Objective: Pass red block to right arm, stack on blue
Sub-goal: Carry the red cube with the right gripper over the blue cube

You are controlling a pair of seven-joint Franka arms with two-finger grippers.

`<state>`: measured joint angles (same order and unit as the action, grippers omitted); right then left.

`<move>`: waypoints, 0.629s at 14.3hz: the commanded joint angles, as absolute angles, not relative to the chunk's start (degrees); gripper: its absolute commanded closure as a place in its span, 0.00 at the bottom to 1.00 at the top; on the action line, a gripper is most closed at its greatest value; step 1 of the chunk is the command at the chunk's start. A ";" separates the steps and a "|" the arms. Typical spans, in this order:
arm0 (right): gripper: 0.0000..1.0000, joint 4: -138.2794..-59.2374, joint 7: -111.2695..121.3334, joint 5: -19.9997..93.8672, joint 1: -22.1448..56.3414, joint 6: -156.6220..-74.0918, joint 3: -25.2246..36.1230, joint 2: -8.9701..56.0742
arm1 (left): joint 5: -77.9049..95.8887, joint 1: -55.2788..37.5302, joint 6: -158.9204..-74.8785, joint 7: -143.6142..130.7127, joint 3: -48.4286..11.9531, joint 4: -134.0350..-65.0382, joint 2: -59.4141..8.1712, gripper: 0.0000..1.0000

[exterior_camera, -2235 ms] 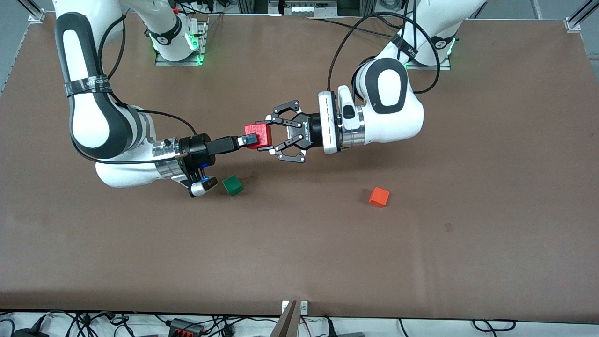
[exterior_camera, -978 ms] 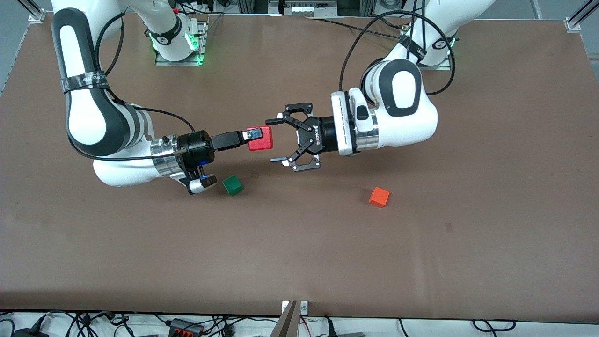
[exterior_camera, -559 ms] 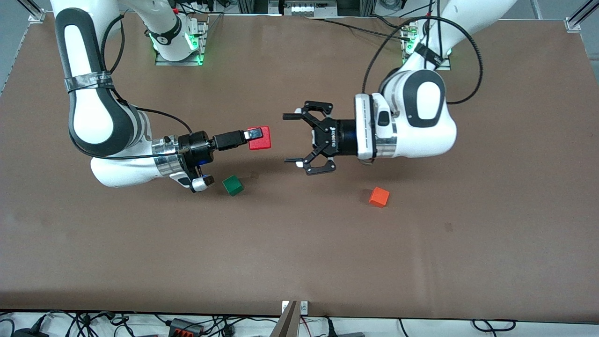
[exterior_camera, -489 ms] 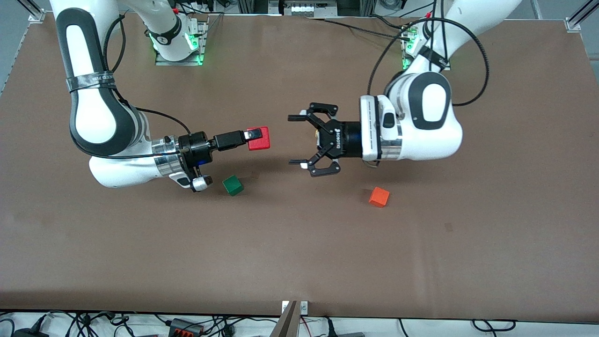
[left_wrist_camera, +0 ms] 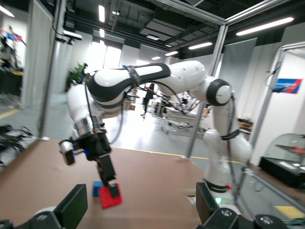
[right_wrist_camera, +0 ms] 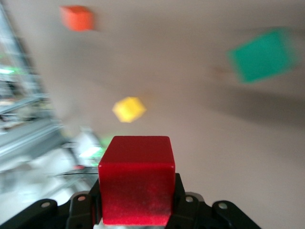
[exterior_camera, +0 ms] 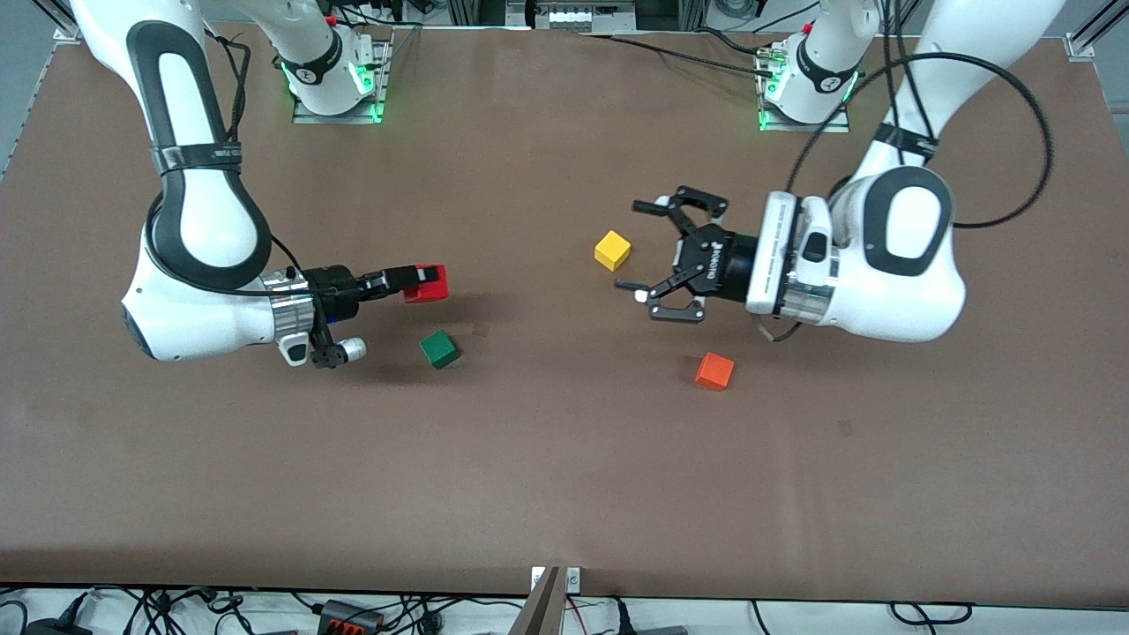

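In your left wrist view, the right gripper (left_wrist_camera: pixel 113 192) holds the red block (left_wrist_camera: pixel 110 197) well above the brown table (left_wrist_camera: pixel 157 191), and a blue block (left_wrist_camera: pixel 97 189) shows close beside it.

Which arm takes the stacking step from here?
Right. The right gripper is shut on the small red cube; the left gripper is open, empty, beside the yellow cube. The small blue cube shows under the red one.

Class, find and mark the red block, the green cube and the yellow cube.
red block (exterior_camera: pixel 429 284), front view, its top face.
green cube (exterior_camera: pixel 438 349), front view, middle of the cube.
yellow cube (exterior_camera: pixel 612 250), front view, its top face.
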<state>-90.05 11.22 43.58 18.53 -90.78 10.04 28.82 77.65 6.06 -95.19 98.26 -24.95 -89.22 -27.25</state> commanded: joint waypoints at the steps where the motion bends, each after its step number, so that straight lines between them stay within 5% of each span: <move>1: 1.00 -91.14 11.08 27.22 19.25 -92.46 10.46 25.32 | 73.40 7.38 -89.84 87.76 -25.05 -89.12 -26.19 0.00; 9: 1.00 -96.66 11.16 3.18 17.67 -101.32 15.29 22.94 | 56.19 9.49 -80.07 60.23 -22.59 -83.14 -22.77 0.00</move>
